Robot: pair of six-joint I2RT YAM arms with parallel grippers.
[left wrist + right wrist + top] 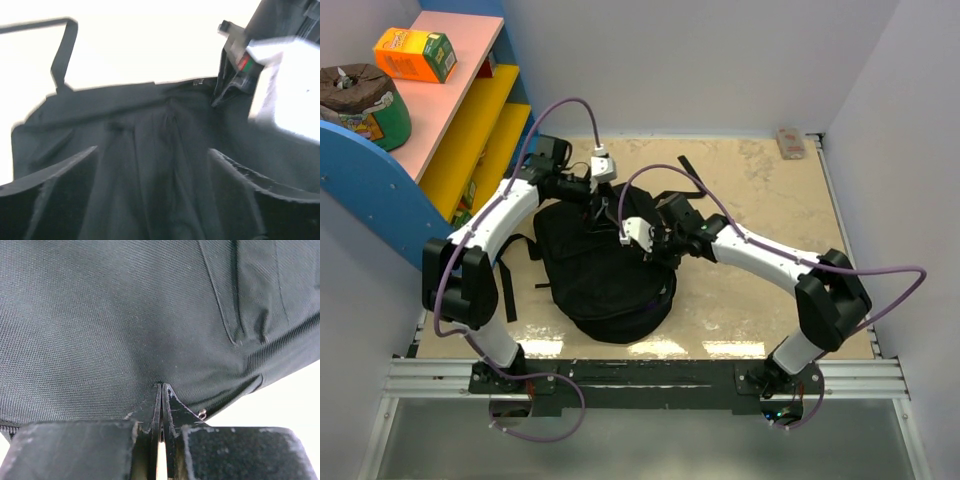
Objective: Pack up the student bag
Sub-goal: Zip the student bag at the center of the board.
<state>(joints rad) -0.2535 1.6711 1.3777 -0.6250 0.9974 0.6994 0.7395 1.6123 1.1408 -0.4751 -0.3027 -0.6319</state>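
Note:
The student bag [605, 270] is a large floppy black fabric backpack lying in the middle of the table. My left gripper [592, 203] is at the bag's far top edge. In the left wrist view it [155, 170] is open, its fingers [60, 192] spread wide with folds of black bag fabric [150, 150] between them, not gripped. My right gripper [658, 252] is at the bag's right side. In the right wrist view it [161, 387] is shut, its tips pinching the woven black fabric [100, 315] of the bag.
A shelf unit [470, 100] stands at the left, with an orange box [415, 52] and a dark bundle [360, 100] on top. A small item [790, 143] lies at the far right corner. A bag strap [508, 290] trails left on the table.

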